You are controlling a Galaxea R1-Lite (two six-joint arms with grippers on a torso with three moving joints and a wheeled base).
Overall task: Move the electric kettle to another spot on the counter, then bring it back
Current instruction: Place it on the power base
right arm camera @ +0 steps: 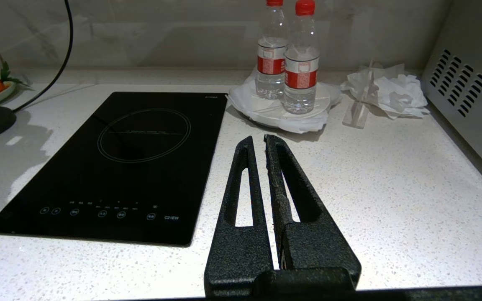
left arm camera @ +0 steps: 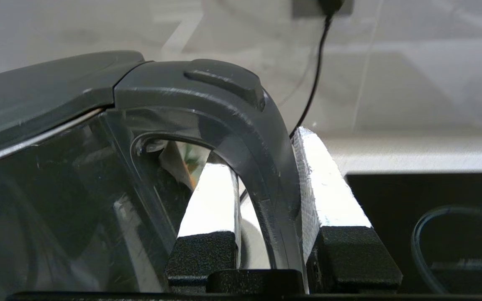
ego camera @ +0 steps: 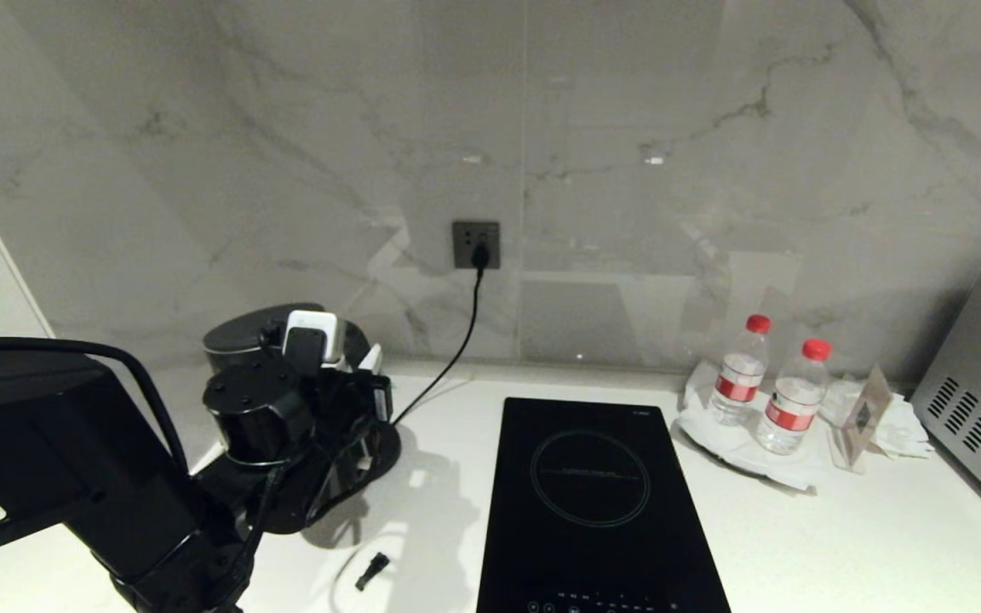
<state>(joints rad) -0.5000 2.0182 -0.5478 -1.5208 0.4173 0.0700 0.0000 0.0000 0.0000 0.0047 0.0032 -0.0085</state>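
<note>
A: Black plastic fills most of the left wrist view: the electric kettle (left arm camera: 57, 167), with its loop handle (left arm camera: 262, 167) running between the two fingers (left arm camera: 329, 184) of the left gripper (left arm camera: 266, 179).

B: So the jaws are closed on the handle?

A: Yes, narrowed down until one white pad sits inside the loop and the other presses the outer side. The handle is clamped between them.

B: And where does the kettle stand?

A: At the back left of the white speckled counter (ego camera: 840, 545), close to the marble wall and left of the induction hob (ego camera: 597, 502). In the head view the left arm covers most of it; only the lid and upper body of the kettle (ego camera: 239, 336) show behind the wrist. Whether it sits on its base disc (ego camera: 384, 447) or hangs just above it, I cannot tell.

B: The cord?

A: A black cord (ego camera: 456, 340) runs from the wall socket (ego camera: 476, 244) down toward the base.

B: The other arm?

A: The right gripper (right arm camera: 264, 142) hovers high over the counter right of the hob, fingers pressed together, holding nothing. Two water bottles (ego camera: 767, 383) stand on a plate beyond it.
</note>
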